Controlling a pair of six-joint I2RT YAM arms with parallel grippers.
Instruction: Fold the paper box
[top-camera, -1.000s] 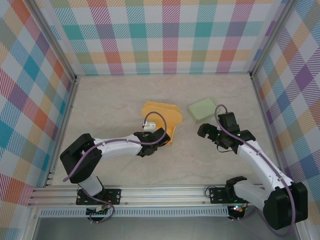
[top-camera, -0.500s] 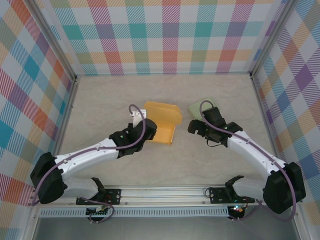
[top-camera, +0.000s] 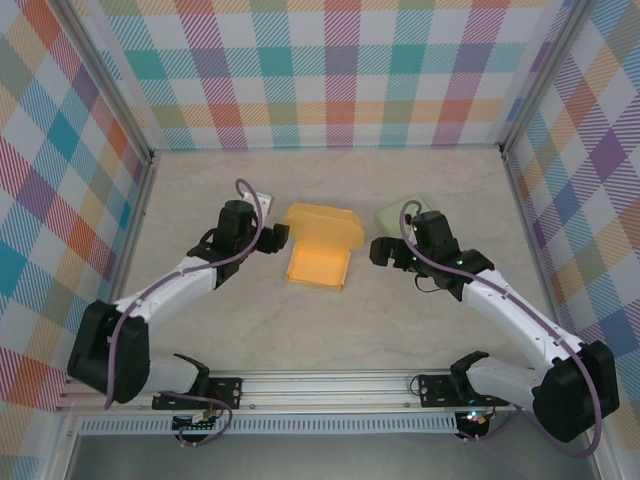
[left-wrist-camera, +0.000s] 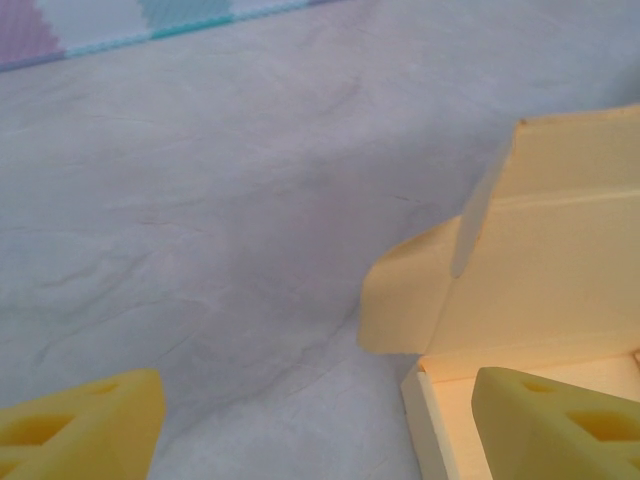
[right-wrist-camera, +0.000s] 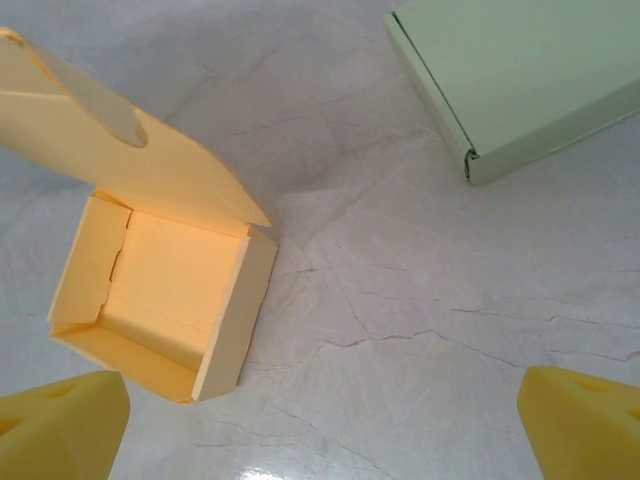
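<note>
i saw the box (top-camera: 318, 264) sitting between left gripper (top-camera: 277, 238), just beside it, and right gripper (top-camera: 380, 253), near it. both had fingers wide, holding nothing. tray looked formed, walls up. lid (top-camera: 322, 225) stood open, so closing was left.
</note>
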